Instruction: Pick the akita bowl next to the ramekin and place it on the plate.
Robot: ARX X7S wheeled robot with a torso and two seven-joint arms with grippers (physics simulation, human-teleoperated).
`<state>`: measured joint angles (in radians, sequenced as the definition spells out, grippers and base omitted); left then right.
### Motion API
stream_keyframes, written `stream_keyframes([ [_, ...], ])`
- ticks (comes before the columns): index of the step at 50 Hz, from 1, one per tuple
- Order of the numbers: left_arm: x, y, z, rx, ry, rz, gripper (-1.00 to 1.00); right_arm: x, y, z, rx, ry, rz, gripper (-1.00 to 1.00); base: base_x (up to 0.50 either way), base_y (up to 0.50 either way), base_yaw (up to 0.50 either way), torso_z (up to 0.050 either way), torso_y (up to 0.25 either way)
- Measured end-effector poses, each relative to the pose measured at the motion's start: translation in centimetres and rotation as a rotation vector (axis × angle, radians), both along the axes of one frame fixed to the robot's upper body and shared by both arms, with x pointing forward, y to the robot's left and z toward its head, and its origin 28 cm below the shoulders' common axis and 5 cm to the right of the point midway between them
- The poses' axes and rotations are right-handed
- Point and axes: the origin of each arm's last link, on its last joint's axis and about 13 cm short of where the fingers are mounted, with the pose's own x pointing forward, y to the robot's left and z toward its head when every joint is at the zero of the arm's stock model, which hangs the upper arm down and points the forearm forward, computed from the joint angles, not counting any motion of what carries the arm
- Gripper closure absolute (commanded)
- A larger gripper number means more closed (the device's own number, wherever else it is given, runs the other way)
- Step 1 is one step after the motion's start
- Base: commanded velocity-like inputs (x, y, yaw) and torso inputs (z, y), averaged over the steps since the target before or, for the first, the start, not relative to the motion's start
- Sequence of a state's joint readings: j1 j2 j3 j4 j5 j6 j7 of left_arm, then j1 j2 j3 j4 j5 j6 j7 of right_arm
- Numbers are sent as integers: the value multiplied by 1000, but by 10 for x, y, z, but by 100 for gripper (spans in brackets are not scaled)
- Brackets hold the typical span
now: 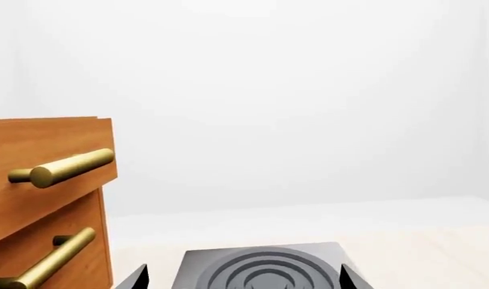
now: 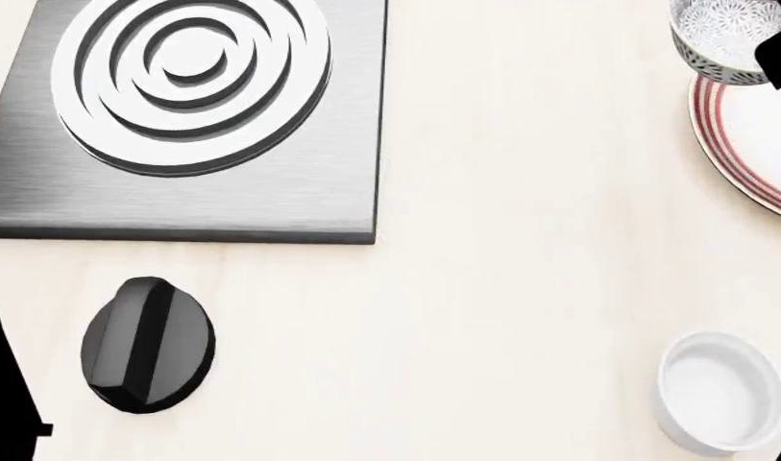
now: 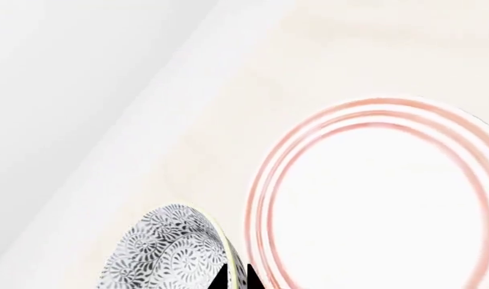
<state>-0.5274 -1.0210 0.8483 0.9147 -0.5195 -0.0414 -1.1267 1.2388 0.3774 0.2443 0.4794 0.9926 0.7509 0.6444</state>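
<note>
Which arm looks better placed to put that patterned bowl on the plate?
The right. Its gripper is at the akita bowl, beside the plate; whether it grips the rim is unclear. The left wrist camera faces the burner and wooden drawers, away from both.

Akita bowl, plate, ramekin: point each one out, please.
akita bowl (image 2: 720, 34), head view, on its pale patterned inside.
plate (image 2: 749, 130), head view, on its white surface inside the red rings.
ramekin (image 2: 719, 391), head view, on its white inner floor.
</note>
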Motion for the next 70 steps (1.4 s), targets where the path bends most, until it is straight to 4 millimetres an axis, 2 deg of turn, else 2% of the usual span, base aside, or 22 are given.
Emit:
stream_keyframes([
  [47,3,1,-2,6,3,7,-100,26,-36,12,-9,90,-114,100,0,0,0,0,0],
  [70,4,0,-3,11,5,8,-100,34,-48,4,11,118,-168,100,0,0,0,0,0],
])
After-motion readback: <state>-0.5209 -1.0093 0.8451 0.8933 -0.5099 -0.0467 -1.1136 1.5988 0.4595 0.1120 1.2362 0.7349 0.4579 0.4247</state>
